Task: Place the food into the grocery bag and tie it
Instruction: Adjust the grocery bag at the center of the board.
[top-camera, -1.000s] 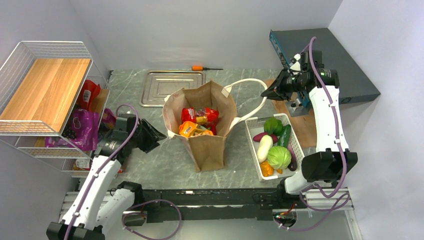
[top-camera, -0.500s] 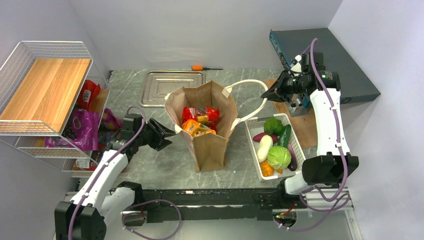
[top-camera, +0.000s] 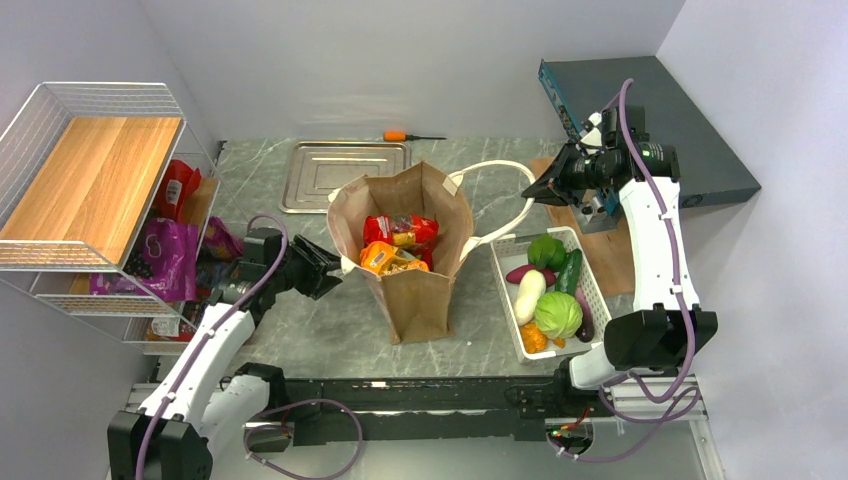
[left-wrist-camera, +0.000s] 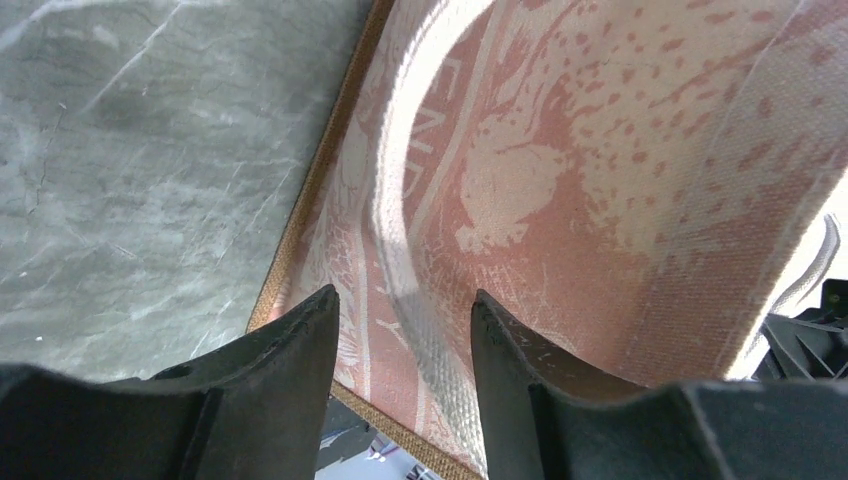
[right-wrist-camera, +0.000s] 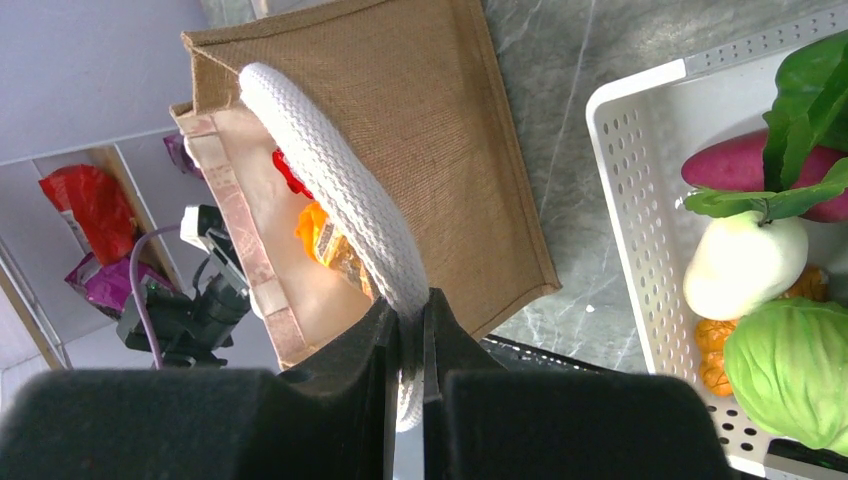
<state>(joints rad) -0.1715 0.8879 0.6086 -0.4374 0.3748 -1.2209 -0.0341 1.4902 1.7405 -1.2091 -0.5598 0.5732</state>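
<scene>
Left arm has swung in since a second ago, so the left gripper (top-camera: 325, 268) now sits at the 9 o'clock rim of the grocery bag (top-camera: 415, 290). The bag stands upright with snack packets (top-camera: 398, 238) inside.

Left wrist: jaws half apart, straddling what looks like the near handle strap (left-wrist-camera: 398, 250), not pinching it, I think.

Right wrist: right gripper (right-wrist-camera: 408, 312) is clamped on the white handle (right-wrist-camera: 335, 180), out at 2 o'clock.

Tip: slide deeper over the strap before closing.
</scene>
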